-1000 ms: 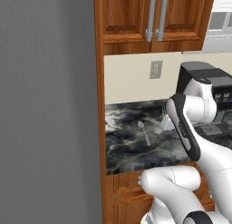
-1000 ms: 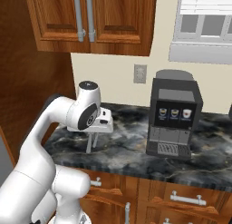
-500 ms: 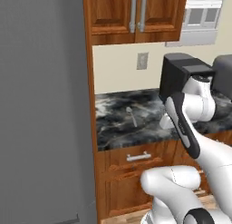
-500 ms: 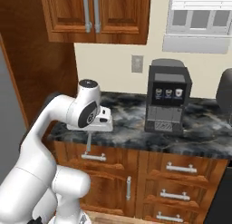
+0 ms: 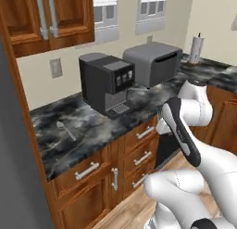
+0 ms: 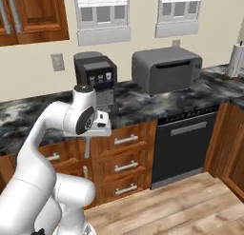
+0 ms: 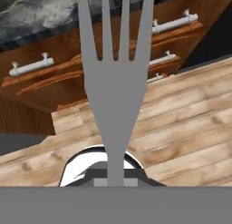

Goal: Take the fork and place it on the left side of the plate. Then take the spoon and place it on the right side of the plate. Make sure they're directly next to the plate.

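Over the wood floor (image 6: 190, 200), in front of the drawers (image 6: 119, 158), the hand (image 6: 88, 144) points down, clamped tight on the fork (image 7: 113, 82). Its head hangs below the hand in the right base view; the hand view shows its four tines and broad head pointing away from the hand. On the dark marble tabletop (image 5: 88, 130) lies the spoon (image 5: 65, 130), left of the coffee machine (image 5: 105, 84). A grey toaster oven (image 6: 167, 68) stands further right.

Fork (image 7: 114, 82): tine tips cut off at the top edge of the hand view, handle end hidden below. Spoon (image 5: 65, 129) on the desk (image 5: 92, 126): too small for detail.
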Controlling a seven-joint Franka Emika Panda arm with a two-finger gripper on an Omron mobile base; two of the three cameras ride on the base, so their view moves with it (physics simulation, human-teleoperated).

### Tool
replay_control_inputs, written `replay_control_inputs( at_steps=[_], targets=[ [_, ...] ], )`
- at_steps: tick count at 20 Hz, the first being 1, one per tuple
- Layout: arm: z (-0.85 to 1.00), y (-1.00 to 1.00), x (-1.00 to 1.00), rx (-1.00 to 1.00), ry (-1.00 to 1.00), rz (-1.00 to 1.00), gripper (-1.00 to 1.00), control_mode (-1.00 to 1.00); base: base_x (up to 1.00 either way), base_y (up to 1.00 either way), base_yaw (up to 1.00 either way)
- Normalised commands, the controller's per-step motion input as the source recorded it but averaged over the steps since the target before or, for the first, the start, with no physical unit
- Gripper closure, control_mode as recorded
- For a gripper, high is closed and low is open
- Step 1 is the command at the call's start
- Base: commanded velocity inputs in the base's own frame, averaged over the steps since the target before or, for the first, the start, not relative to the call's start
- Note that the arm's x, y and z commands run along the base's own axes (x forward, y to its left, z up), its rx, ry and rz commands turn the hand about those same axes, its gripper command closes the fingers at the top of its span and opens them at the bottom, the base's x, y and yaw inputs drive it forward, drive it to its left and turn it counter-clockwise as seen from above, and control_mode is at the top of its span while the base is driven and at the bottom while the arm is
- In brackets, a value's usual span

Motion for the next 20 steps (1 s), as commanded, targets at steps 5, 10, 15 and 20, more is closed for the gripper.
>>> replay_control_inputs(
  at_steps=[5,10,15,20],
  targets=[
    [0.0,0.0,0.0,0.0,0.0,0.0,1.0,1.0,0.0,0.0,-0.99],
    [0.0,0.0,0.0,0.0,0.0,0.0,1.0,1.0,0.0,0.0,-1.0],
    [0.0,0.0,0.0,0.0,0.0,0.0,1.0,1.0,0.0,0.0,-0.99],
    [0.0,0.0,0.0,0.0,0.0,0.0,1.0,1.0,0.0,0.0,-1.0]
  ],
)
